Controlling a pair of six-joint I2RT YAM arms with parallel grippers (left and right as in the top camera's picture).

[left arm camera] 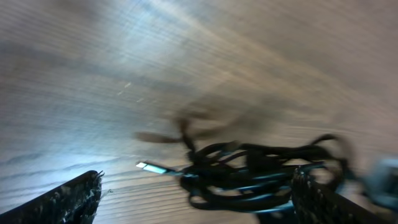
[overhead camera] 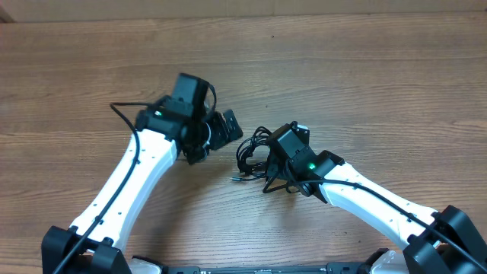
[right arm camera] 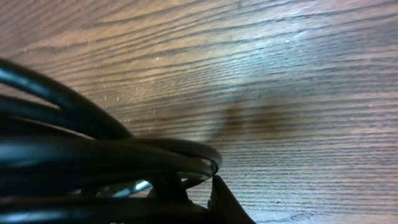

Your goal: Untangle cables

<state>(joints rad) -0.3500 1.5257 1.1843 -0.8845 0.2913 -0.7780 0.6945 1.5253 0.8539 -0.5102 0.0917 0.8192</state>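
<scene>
Overhead: you have the cables (overhead camera: 253,149) in one tangled bunch on the table (overhead camera: 365,61), lying between the two grippers. The left gripper (overhead camera: 223,129) is just to the left of the bunch and apart from it. The right gripper (overhead camera: 270,152) is down on the bunch's right side. One loose end with a plug (overhead camera: 238,178) trails out to the left.

Left wrist, blurred: this view shows what the overhead cannot. The left fingers (left arm camera: 68,202) stand wide apart at the two bottom corners, gripping nothing. The tangle lies on the wood ahead of them, toward the right finger. A bright-tipped plug pokes out of its left side.

Right wrist: only a very close look. Thick loops of cord fill the lower left, right up against the lens. A dark fingertip (right arm camera: 227,202) sits at the bottom edge, touching or just beside the cords. You cannot tell from this view or the overhead whether the right jaws are clamped on the cords or merely among them.
</scene>
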